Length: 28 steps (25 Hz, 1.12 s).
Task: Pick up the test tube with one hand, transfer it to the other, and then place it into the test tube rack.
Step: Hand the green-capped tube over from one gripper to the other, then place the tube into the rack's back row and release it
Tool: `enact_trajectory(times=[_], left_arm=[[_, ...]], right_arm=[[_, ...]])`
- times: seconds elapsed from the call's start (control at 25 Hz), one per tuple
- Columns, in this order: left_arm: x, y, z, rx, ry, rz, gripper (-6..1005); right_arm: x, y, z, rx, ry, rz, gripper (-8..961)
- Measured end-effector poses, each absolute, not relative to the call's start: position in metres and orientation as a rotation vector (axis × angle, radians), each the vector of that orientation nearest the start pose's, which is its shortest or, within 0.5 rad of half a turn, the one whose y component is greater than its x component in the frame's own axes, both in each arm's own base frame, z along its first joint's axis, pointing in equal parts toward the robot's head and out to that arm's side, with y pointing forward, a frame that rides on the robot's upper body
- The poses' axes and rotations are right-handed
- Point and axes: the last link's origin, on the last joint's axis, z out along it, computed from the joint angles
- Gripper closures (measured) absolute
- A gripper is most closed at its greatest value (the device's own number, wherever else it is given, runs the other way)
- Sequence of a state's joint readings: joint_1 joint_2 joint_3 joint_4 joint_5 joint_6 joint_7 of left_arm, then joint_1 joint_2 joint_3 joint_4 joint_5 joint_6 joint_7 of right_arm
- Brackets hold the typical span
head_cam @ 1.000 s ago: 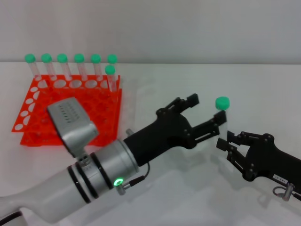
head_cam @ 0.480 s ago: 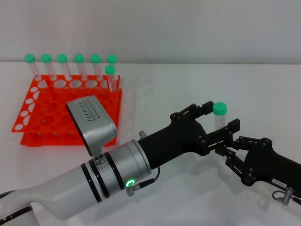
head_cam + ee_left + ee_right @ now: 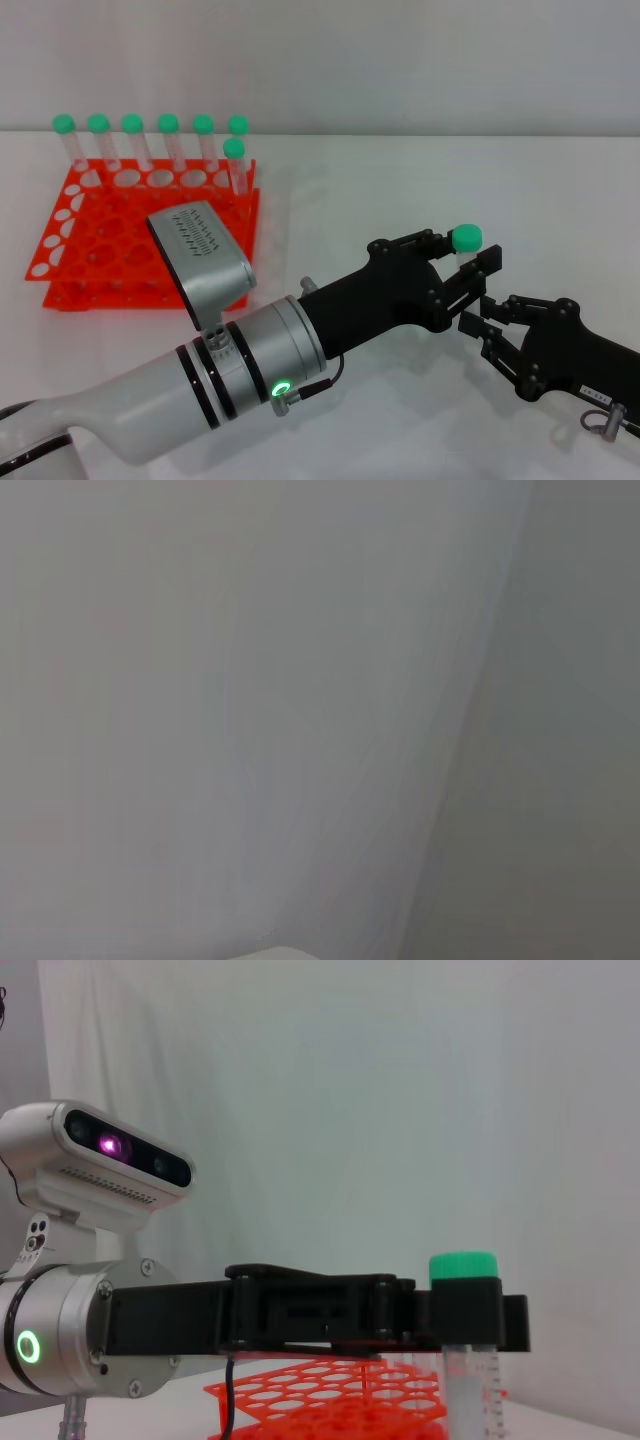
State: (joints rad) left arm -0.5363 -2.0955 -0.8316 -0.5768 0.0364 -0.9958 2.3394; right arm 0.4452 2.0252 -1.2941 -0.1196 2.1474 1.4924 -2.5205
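The test tube, green cap up, stands upright in the air right of centre in the head view. My left gripper, on the silver-grey green-lit arm, is closing around it just below the cap. My right gripper is below and holds the tube's lower end. The right wrist view shows the tube with the left gripper closing under its cap. The orange-red test tube rack stands at the far left, and also shows in the right wrist view. The left wrist view shows only a grey wall.
Several green-capped tubes stand in the rack's back row, one more at its right end. The white table lies between the rack and the grippers. My left arm crosses the front of the view.
My left gripper has moved right to the tube and its fingers are closing in under the green cap. The tube and my right gripper have shifted slightly.
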Motion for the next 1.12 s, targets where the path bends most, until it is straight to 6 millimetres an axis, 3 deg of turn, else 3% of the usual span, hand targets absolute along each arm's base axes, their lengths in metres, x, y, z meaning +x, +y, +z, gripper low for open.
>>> enact_trajectory(times=[0.2,0.32,0.8,0.96,1.12], left_arm=[[-0.149,0.308,-0.129,-2.496,-0.603,-1.204,530],[-0.149,0.308,-0.129,-2.494,-0.605,-1.204,759],[-0.157,0.314,-0.119,-2.42,-0.65,-1.232,777],[-0.178,0.322,-0.097,-2.274,-0.698,-1.274,778],[-0.211,0.327,-0.069,-2.106,-0.713,-1.292,779]], right_arm=[[0.287,0.284,-0.042,-2.381,0.353,0.981,687],[0.288,0.285,-0.041,-2.378,0.354,0.979,685],[0.294,0.289,-0.039,-2.346,0.387,0.94,674],[0.307,0.29,-0.032,-2.286,0.441,0.895,670],[0.323,0.29,-0.016,-2.169,0.481,0.873,550]])
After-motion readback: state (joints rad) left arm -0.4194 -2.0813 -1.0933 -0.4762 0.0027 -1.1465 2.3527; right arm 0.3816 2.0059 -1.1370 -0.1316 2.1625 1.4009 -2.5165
